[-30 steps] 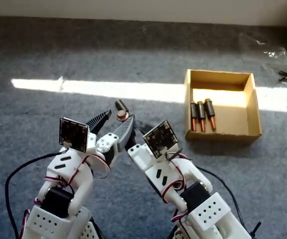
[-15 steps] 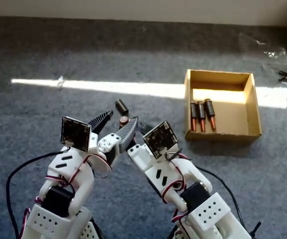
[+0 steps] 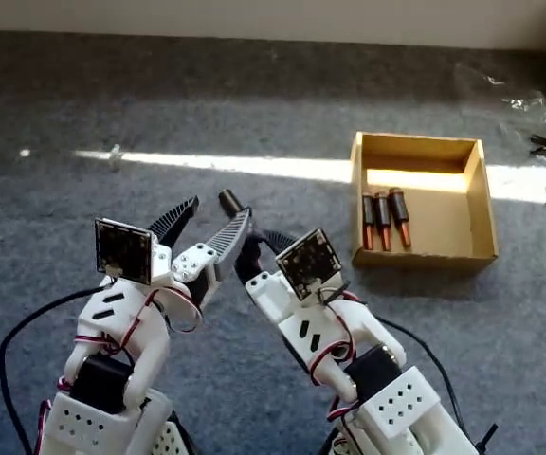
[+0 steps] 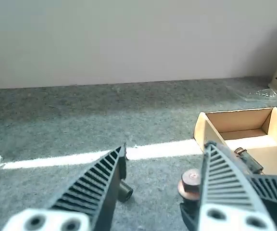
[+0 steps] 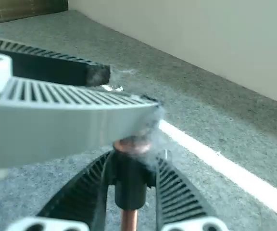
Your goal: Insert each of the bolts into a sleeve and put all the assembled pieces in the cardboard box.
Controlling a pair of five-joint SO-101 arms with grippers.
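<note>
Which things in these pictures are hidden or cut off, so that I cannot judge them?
High view: the left gripper covers the held piece in the right gripper.
Left wrist view: a finger hides half the loose sleeve; the edge cuts off the cardboard box.
Right wrist view: the edge cuts off the held piece.

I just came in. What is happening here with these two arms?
The right gripper is shut on a copper bolt that seems to carry a dark sleeve, held upright beside the open left gripper. A loose sleeve lies on the carpet. Three assembled pieces lie in the cardboard box.
</note>
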